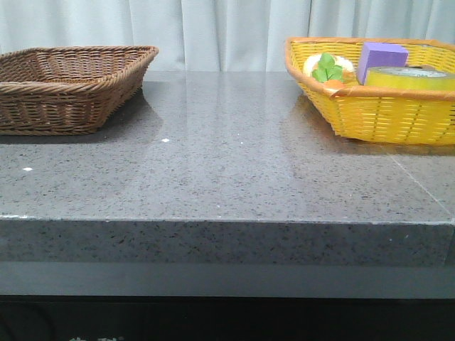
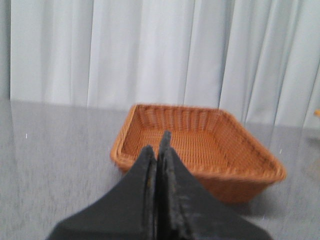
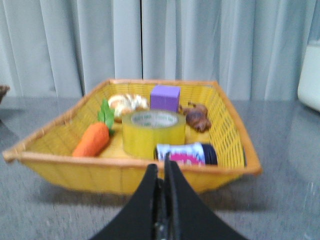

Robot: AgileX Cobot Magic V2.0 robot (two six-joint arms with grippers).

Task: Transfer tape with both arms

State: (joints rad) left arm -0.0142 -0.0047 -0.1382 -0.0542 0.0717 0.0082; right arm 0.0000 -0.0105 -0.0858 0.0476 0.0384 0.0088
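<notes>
The tape (image 3: 153, 131), a wide translucent yellow roll with a pale core, lies flat in the middle of the yellow basket (image 3: 60, 169). In the front view the tape (image 1: 410, 77) shows over the rim of the yellow basket (image 1: 377, 114) at the far right. My right gripper (image 3: 160, 167) is shut and empty, just short of that basket's near rim. My left gripper (image 2: 158, 145) is shut and empty, in front of the empty brown wicker basket (image 2: 250, 165). Neither arm shows in the front view.
The yellow basket also holds a purple foam block (image 3: 165, 97), a toy carrot (image 3: 91, 139), a pink-labelled can (image 3: 185, 153), a brown toy (image 3: 196, 116) and a pale round item (image 3: 126, 104). The brown basket (image 1: 67, 89) stands at the far left of the grey table (image 1: 227, 163).
</notes>
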